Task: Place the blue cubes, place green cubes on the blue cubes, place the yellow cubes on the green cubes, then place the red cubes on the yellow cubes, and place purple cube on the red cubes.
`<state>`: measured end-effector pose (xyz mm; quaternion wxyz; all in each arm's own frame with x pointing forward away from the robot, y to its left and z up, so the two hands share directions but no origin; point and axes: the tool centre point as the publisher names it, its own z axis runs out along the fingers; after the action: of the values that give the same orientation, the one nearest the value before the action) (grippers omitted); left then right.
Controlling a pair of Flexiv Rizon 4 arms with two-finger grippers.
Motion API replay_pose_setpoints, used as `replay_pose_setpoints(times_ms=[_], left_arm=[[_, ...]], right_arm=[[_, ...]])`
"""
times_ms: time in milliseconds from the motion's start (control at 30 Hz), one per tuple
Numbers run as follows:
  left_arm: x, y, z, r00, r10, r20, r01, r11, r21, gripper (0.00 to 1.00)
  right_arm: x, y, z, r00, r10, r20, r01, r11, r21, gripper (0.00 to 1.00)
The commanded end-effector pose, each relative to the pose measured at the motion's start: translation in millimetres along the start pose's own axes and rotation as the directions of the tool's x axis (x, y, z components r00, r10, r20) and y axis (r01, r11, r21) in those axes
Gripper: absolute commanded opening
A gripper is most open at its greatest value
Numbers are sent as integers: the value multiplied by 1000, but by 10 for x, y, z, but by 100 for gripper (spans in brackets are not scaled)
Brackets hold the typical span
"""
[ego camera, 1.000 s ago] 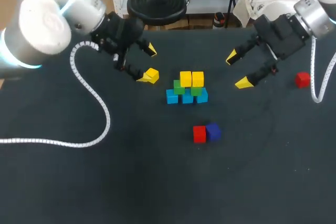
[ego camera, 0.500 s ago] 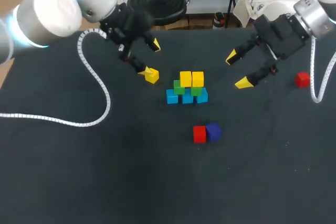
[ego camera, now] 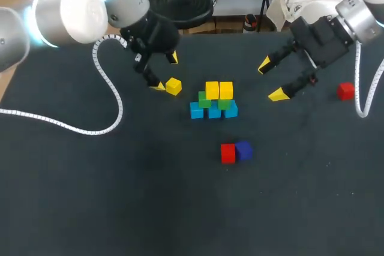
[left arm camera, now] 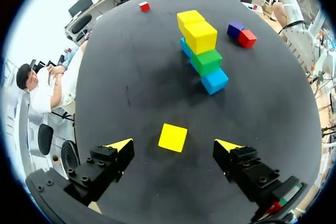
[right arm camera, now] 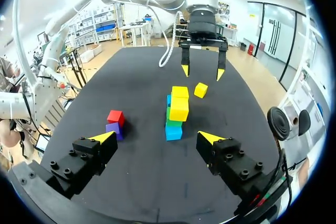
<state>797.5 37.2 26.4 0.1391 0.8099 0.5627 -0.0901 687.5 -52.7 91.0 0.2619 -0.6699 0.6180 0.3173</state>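
My left gripper (ego camera: 165, 72) is wide open and empty, with the loose small yellow cube (ego camera: 174, 86) just ahead. Closing off-centre may skid it across the black worktop (ego camera: 180, 208). My right gripper (ego camera: 271, 79) is open and empty.

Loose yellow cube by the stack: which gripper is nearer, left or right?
Left. The left gripper hangs open right at the loose yellow cube, which lies just ahead of its fingers. The right gripper, also open, is beyond the stack, on its far side.

robotics lab: left arm (ego camera: 84, 4), right arm (ego camera: 360, 10) over black table (ego camera: 120, 196) (coloured cubes (ego camera: 215, 101) on it)
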Motion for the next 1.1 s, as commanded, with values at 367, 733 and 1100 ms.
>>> replay_pose_setpoints(times_ms=[367,733,1100], left_arm=[[-56,-42,291,998,-23,-67,27,997,73,100],[8,-46,277,995,-29,-100,37,996,76,100],[-120,36,317,984,57,-171,-33,990,139,100]], right_arm=[[2,1,-1,1000,-1,1,1,1000,0,100],[2,1,-1,1000,-1,1,1,1000,0,100],[2,1,-1,1000,-1,1,1,1000,0,100]])
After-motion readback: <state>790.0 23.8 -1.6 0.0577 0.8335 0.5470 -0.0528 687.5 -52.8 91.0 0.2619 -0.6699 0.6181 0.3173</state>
